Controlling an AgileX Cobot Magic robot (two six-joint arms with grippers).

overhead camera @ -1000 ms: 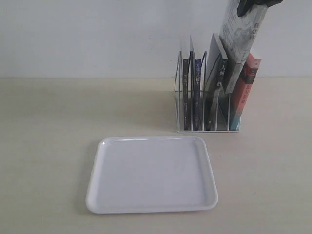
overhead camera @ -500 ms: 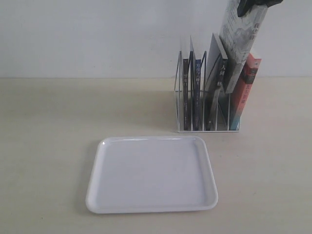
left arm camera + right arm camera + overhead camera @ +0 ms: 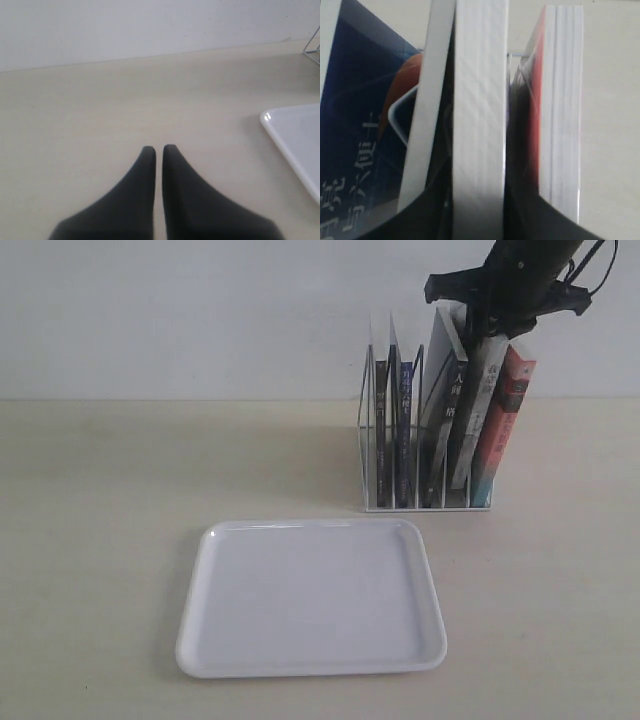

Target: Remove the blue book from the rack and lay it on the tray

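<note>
The blue book [image 3: 405, 430] stands upright in the white wire rack [image 3: 368, 440], its narrow blue spine facing front. Its dark blue cover with the orange crescent [image 3: 365, 125] shows in the right wrist view. My right gripper [image 3: 490, 320] is over the rack's right end, shut on the top of a grey-covered book [image 3: 484, 410]. That book's white page block [image 3: 480, 75] sits between my right gripper's [image 3: 480, 150] dark fingers. The white tray [image 3: 310, 665] lies flat in front of the rack. My left gripper [image 3: 159, 148] is shut over bare table, beside the tray's corner [image 3: 295, 135].
A red-spined book [image 3: 505, 420] leans at the rack's right end, with a gap between it and the grey book, and a black-spined book [image 3: 452, 410] stands on its other side. A further dark book [image 3: 381, 430] fills the leftmost slot. A pale wall rises behind the table.
My right gripper has come down with the grey-covered book. The book hung above the rack before; now it stands low between the black-spined and red-spined books.
</note>
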